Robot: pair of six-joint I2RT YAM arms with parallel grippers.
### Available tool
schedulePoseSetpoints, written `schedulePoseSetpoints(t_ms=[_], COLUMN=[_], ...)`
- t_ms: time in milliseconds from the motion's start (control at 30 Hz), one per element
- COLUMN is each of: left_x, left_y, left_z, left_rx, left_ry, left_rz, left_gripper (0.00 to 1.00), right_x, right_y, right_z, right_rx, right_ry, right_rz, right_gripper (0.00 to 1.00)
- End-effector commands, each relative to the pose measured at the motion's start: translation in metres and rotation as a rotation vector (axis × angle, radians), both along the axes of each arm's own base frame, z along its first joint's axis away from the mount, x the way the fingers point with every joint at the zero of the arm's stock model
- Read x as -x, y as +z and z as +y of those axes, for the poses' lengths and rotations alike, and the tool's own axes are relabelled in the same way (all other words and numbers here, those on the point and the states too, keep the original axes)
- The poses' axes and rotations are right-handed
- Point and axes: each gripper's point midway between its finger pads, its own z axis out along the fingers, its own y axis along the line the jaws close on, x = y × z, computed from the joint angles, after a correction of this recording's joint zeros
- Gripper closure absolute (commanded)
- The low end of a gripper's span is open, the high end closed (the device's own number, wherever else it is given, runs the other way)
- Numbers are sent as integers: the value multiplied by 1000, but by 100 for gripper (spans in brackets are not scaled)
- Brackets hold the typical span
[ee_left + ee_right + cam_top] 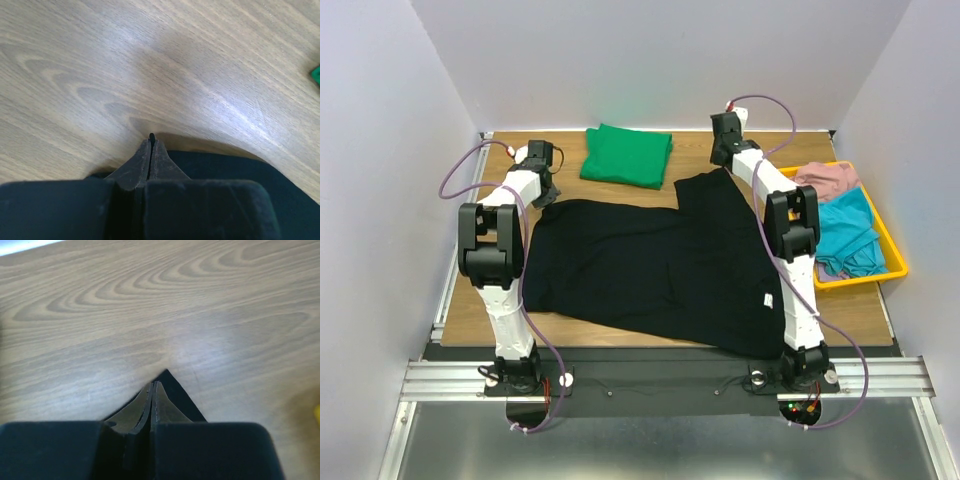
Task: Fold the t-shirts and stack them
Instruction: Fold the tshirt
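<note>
The large black t-shirt (650, 265) lies spread flat across the wooden table, with its white tag (768, 299) near the right front. The plain green t-shirt (627, 155) lies folded at the back centre. My left gripper (546, 192) is at the black shirt's far left corner. In the left wrist view it (151, 141) is shut, with a sliver of black cloth (225, 165) pinched between the tips. My right gripper (724, 165) is at the far right corner. In the right wrist view it (154, 386) is shut on the pointed cloth corner (175, 392), low over the wood.
A yellow tray (893, 258) at the right edge holds pink and teal cloths. Bare wood lies beyond both grippers up to the back wall. A sliver of green (316, 74) shows at the right edge of the left wrist view.
</note>
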Motion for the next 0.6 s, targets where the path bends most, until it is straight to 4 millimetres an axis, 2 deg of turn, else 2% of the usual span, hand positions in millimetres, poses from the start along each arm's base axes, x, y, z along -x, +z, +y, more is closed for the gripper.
schedulePoseSetpoints(t_ms=[0,33,67,100,233,267,300,333,433,567], left_x=[-3,-3,-3,-4,-4,-4,-4,-4,-4,-4], left_y=[36,37,36,35,34,34,34,33,35,34], left_z=[-1,-2,-3,-3,-2,-2,-2,-2,-1,-1], left_rx=[-11,-10,-5,-3,-8,-10,-10,-9,-12,-14], left_ry=[-13,-14,-17,-18,-17,-17,-17,-18,-18,-18], left_rz=[-86,-89,-87,-86,-84,-84,-84,-82,-84,-85], left_gripper=[100,100,100,100,100,100,100,100,100,100], right_x=[1,2,2,2,-2,-4,-8,-10,-16,-14], right_y=[68,66,62,53,39,27,29,13,-5,-26], right_z=[-7,-8,-8,-8,-9,-10,-9,-8,-7,-12], right_rx=[20,38,38,39,54,62,59,63,66,61], right_ry=[-18,-5,-6,-11,-18,-19,-18,-9,-13,-30], right_rz=[-122,-112,-107,-94,-78,-62,-71,-50,-35,-5], right_gripper=[100,99,92,80,51,48,47,47,41,41])
